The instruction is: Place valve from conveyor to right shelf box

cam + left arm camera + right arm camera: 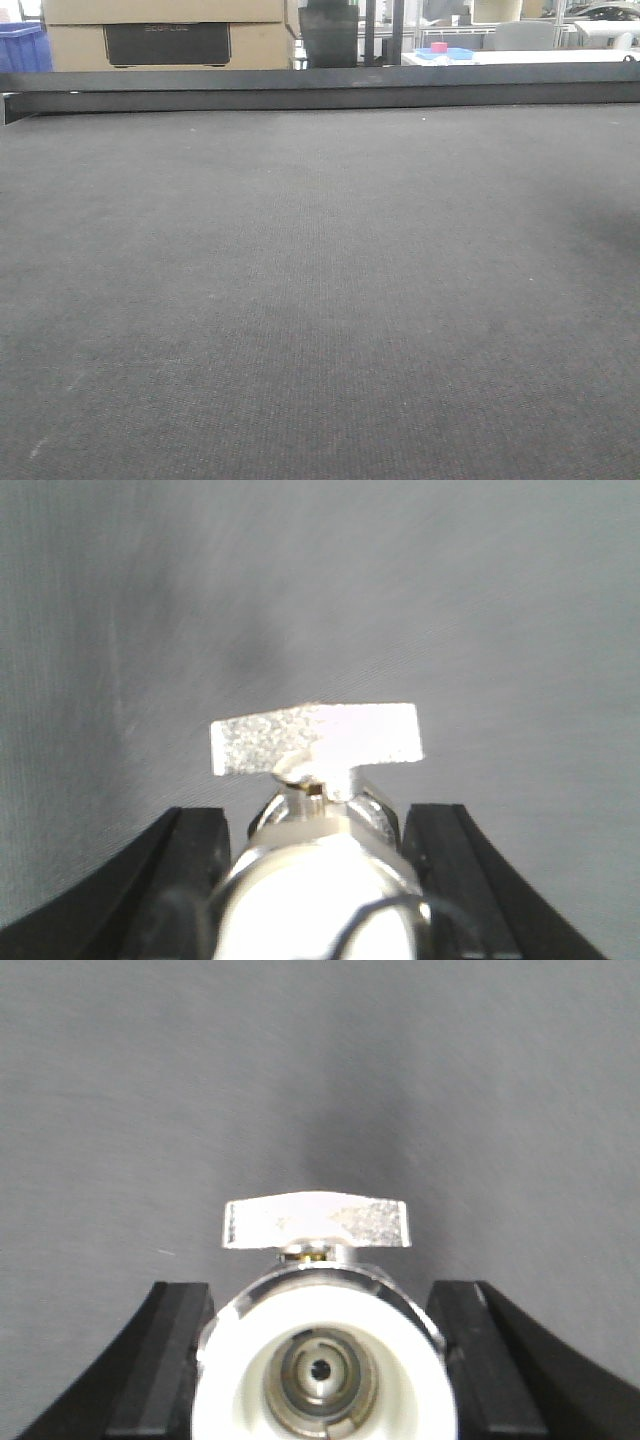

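The dark grey conveyor (320, 300) fills the front view, and no valve or gripper shows there. In the left wrist view, a silver valve (315, 742) with a flat butterfly handle sits between the black fingers (195, 860) of my left gripper (318, 815), which is shut on its body above the belt. The right wrist view shows a valve (315, 1222) end-on, with a white ring round its bore. My right gripper (320, 1288) is shut on it, the fingers (465, 1350) pressing on both sides. The right shelf box is out of view.
A long black rail (320, 88) edges the far side of the belt. Behind it stand stacked cardboard boxes (165, 35), a blue bin (20, 45) at the far left and a white table (520, 55) with small items.
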Tool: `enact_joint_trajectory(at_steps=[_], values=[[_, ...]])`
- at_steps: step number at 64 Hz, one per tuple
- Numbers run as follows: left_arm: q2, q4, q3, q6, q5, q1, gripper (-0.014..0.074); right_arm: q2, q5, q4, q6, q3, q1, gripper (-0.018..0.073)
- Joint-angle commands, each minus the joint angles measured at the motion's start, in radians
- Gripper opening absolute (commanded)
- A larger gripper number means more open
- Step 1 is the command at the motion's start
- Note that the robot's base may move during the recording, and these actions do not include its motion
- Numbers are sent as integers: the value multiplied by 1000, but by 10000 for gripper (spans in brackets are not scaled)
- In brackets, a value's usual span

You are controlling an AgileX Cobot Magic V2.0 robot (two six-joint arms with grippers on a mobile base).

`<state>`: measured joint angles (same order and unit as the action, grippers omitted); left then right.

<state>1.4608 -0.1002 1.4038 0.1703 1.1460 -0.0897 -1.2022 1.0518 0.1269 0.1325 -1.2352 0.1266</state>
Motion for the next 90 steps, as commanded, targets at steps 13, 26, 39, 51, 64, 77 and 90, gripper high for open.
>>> enact_joint_trajectory(at_steps=[13,26,39,51,64,77,90], values=[[-80,106,238,-156,75,164,-111,7,-52,7,8,-158,112,-154],[-83,106,369,-177,75,242,-111,-15,-58,40,8,-281,124,-154],[-81,107,388,-177,75,252,-111,-36,-62,41,8,-330,124,-154],[-80,107,388,-177,75,252,-111,-43,-66,41,8,-330,124,-154],[-80,109,388,-177,75,252,-111,-42,-132,41,8,-330,124,-154],[-80,109,388,-177,73,252,-111,-42,-200,41,8,-330,124,-154],[-80,111,388,-177,2,252,-111,-42,-200,41,8,-330,124,-154]])
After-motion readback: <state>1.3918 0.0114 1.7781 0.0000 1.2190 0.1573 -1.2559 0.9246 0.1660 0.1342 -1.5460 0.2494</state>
